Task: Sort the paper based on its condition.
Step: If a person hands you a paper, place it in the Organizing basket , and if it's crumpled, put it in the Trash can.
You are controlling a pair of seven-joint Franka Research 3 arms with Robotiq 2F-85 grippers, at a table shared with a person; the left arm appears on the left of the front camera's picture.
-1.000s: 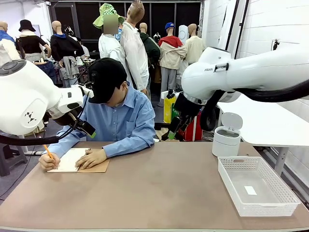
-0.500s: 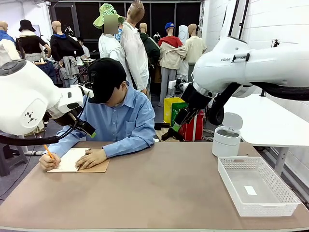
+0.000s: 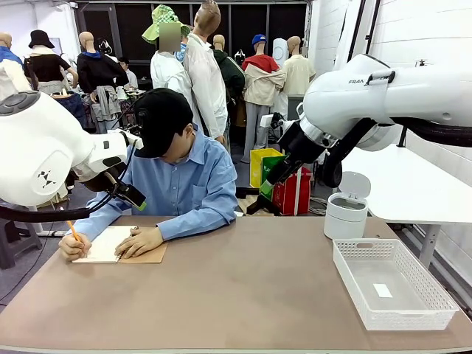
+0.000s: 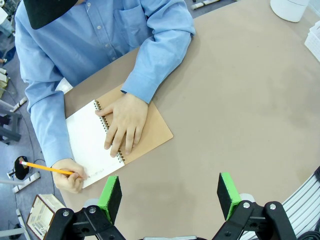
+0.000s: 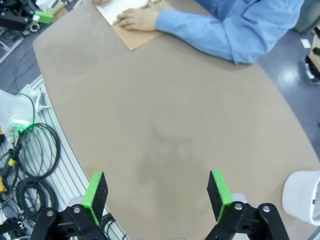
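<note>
Right arm: it has swung since a second ago, the white elbow lifting and drifting toward 3 o'clock, while the right gripper [image 3: 260, 198] holds high off the table's far edge at about 1 o'clock.
Right jaws: spread to their widest in the right wrist view, green pads well apart, nothing between them but bare table [image 5: 165, 125] far below.
Left gripper [image 3: 137, 200]: no shift at all; it hangs over the 10 o'clock corner beside the person's shoulder.
Left jaws: wide open too, the left gripper empty in its own wrist view.
Paper [image 4: 87, 147]: same place as before, at 10 o'clock on the table, a white page lying open on the brown-backed notebook [image 4: 150, 132], apparently still on the spiral.
Person: the writing hand [image 4: 67, 179] keeps the pencil [image 4: 47, 168] at the page's near corner, while the flat hand [image 4: 125, 125] pins the spiral.
Basket [image 3: 383, 322]: at 4 o'clock, holding just a small white tag [image 3: 382, 290].
Bin [image 3: 345, 214]: white, lid up, at 2 o'clock.
Meaning for the task: only the right arm has repositioned. The sheet is under the person's hands, so I judge sorting has not begun and both arms wait.
</note>
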